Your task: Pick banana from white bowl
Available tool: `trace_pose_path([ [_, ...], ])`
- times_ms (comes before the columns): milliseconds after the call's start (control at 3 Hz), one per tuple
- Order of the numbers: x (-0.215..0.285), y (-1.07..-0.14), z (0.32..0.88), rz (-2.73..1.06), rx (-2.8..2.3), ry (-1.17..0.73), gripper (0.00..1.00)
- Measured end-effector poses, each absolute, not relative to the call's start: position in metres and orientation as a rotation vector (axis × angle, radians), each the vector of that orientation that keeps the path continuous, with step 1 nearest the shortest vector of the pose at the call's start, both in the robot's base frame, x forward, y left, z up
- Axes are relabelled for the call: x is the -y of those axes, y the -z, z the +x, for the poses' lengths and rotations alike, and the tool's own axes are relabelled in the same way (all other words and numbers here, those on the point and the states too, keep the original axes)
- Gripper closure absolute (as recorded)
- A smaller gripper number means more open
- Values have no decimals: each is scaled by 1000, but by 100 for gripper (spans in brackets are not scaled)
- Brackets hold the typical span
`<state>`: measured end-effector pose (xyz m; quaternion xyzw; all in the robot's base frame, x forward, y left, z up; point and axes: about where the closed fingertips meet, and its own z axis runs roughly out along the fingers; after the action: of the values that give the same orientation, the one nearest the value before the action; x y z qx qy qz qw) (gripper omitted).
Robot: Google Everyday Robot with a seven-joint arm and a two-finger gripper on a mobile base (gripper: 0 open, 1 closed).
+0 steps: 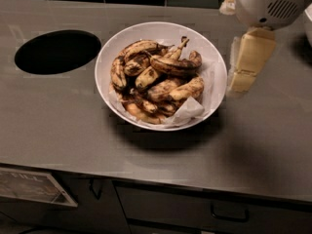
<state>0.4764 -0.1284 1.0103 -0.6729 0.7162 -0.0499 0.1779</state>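
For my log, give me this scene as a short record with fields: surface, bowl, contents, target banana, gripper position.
surface: grey metal counter with a round dark opening at left
bowl: large round shallow white bowl, paper-lined, mid-counter
contents: heap of overripe brown-spotted bananas
target: long curved dark brown banana lying across the top of the heap, inside the bowl
gripper: pale two-finger gripper beside the bowl's right rim, outside it, clear of the banana
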Motion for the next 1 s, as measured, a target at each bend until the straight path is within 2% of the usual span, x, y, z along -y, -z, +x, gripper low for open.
trace_pose_path([
  [1000,86,-969,530,-2034,-1965,-15,0],
])
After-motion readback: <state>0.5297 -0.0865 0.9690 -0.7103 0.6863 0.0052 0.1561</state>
